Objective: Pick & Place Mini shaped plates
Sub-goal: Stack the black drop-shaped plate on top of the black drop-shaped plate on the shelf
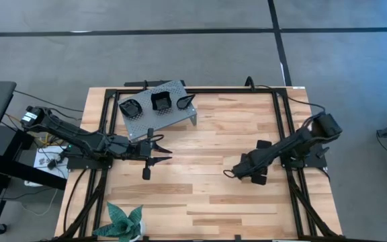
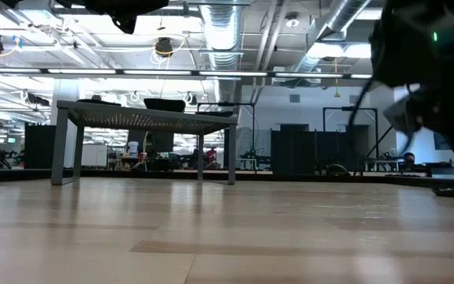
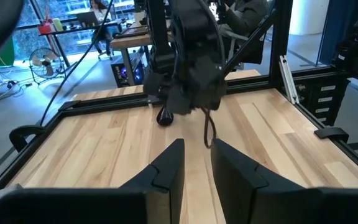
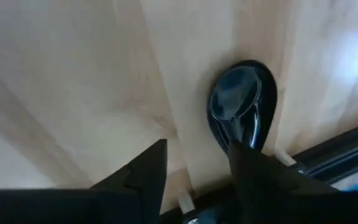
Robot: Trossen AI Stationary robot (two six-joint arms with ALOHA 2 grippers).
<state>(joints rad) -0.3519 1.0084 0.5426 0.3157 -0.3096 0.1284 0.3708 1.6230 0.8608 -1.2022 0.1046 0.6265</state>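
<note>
Hovering right end effector [image 4: 194, 165], seemingly parted, over plate [image 4: 241, 106].

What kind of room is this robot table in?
Probably a big robotics lab or workshop. Bare ceiling ducts run overhead, workbenches and dark equipment racks stand behind the wooden table, and the floor around it is plain grey concrete.

1. High view looks straight down on the whole table [image 1: 200, 168], the grey stand [image 1: 156, 107] near its far edge.
2. Low view sits at tabletop level, facing that stand [image 2: 144, 118] (seen side-on).
3. Left wrist view looks across the boards at the right arm [image 3: 188, 56].
4. Right wrist view hangs close over the wood, just above one black plate [image 4: 241, 102].
</note>
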